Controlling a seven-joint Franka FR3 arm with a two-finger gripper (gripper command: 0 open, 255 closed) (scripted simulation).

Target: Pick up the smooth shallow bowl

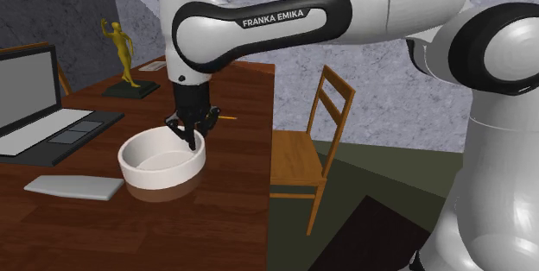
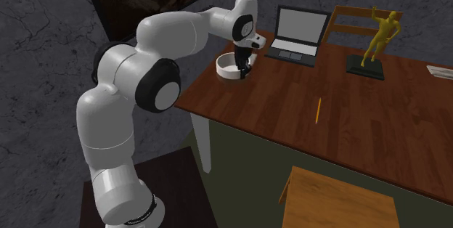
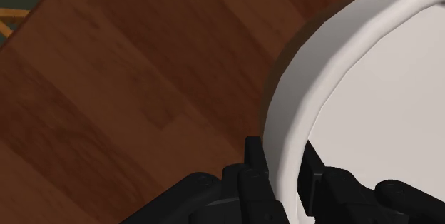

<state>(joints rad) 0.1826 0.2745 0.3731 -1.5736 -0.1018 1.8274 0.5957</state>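
A white shallow bowl [image 1: 161, 159] with a smooth rim is at the near part of the brown wooden table [image 1: 216, 217]. A pale reflection lies on the wood just under it, and I cannot tell whether it touches the table. My black gripper [image 1: 192, 140] comes down on its rim on the side toward the chair and is shut on that rim. In the wrist view one finger [image 3: 254, 160] is outside the bowl [image 3: 371, 101] wall and the other inside. In the second exterior view the gripper [image 2: 243, 65] clasps the bowl [image 2: 231, 67] near the table's corner.
An open laptop [image 1: 34, 105] and a gold figurine [image 1: 125, 53] on a dark base stand behind the bowl. A flat grey slab [image 1: 73, 187] lies in front of the laptop. A thin pencil [image 2: 318, 109] lies mid-table. A wooden chair [image 1: 307, 153] stands beside the table's edge.
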